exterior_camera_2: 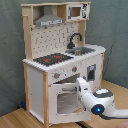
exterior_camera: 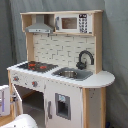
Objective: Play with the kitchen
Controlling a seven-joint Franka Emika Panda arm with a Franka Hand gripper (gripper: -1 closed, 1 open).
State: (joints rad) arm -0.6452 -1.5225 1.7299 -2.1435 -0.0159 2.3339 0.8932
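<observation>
The kitchen (exterior_camera: pixel 60 70) stands on a wooden floor (exterior_camera_2: pixel 15 118) against a grey curtain (exterior_camera_2: pixel 10 50). It looks rigid, too bulky to lift, so I'd work its hinged parts. The gripper (exterior_camera_2: pixel 80 85) sits at the handle of the oven door (exterior_camera_2: pixel 67 100), which looks ajar; whether its fingers are apart or together, I cannot tell. Best hold is probably the door's handle (light panel, likely swings easily). Sink (exterior_camera: pixel 71 74) near the worktop's faucet (exterior_camera: pixel 85 59) end: contents unclear. Oven cavity looks empty.
</observation>
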